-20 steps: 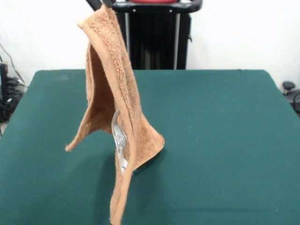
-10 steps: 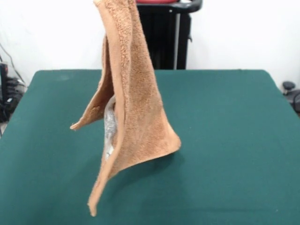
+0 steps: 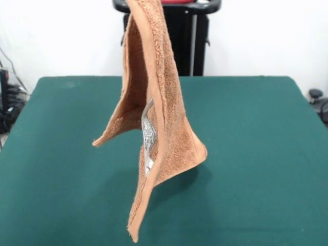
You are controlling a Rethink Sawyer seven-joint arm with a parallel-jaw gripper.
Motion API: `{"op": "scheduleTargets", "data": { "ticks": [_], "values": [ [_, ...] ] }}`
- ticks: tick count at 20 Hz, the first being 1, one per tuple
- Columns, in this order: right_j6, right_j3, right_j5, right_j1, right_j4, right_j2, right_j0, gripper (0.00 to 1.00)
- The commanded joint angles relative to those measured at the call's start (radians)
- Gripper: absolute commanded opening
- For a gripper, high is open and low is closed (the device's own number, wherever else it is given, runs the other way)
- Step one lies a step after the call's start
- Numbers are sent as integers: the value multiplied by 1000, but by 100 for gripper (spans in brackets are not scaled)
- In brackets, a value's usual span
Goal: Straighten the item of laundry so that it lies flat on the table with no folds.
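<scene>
- Front view: the small orange-brown terry towel (image 3: 159, 118) is seen hanging in the air above the large table topped with dark green felt-like cloth (image 3: 256, 154).
- The towel's top runs out of the picture at the upper edge, so what holds it is not shown.
- The gripper itself is not seen in this view; whether its pincer is apart, together or clamped on the towel cannot be told.
- The towel is folded lengthwise on itself, narrow at the top and spreading out towards the bottom.
- Three lower corners are noted: one pointing left, one rounded at the right, and one long point reaching down towards the picture's lower edge.
- A small white sewn-on label (image 3: 148, 137) with dark print is seen inside the fold, near the towel's middle.
- A shadow is cast on the green cloth below and to the right of the towel.
- A black upright stand (image 3: 184, 46) is seen behind the table's far edge, against a white wall (image 3: 266, 36).
</scene>
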Motion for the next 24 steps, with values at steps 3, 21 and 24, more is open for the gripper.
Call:
{"op": "scheduleTargets", "data": {
  "ticks": [3, 21, 24],
  "values": [
    [-195, -68, 183, -12, -94, -7, 49, 0],
    [-344, -415, 464, -68, -376, -33, 33, 0],
    [-359, -443, 452, -119, -479, -41, 33, 0]
  ]
}}
